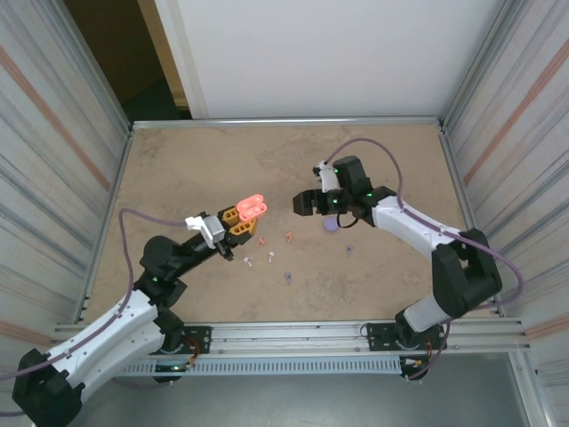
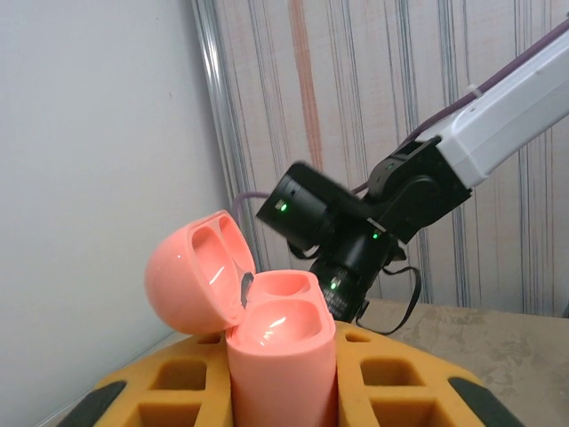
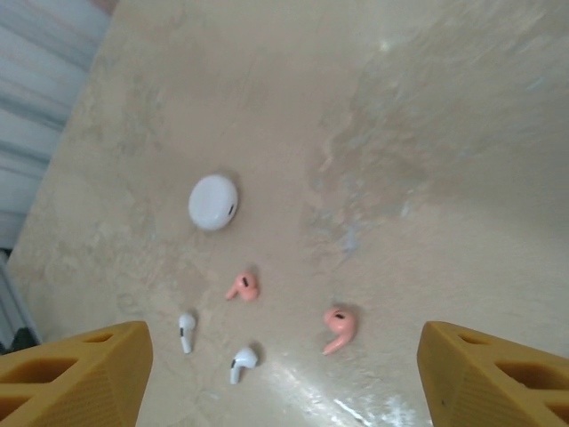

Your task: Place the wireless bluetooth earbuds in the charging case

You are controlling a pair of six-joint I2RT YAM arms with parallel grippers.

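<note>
My left gripper (image 1: 240, 218) is clamped on the coral-pink case (image 2: 280, 356), which stands upright between the pads with its lid hinged open. My right gripper (image 1: 302, 204) hangs over the table (image 1: 178, 169), its yellow fingers (image 3: 76, 374) spread wide with nothing between them. Below it I see the white case (image 3: 213, 202), closed. Two coral-pink earbuds (image 3: 340, 327) and two white earbuds (image 3: 186, 330) lie loose on the table, all apart. The purple case (image 1: 331, 225) sits just beside the right gripper. Two purple earbuds (image 1: 350, 249) lie nearer the arm bases, well apart from each other
</note>
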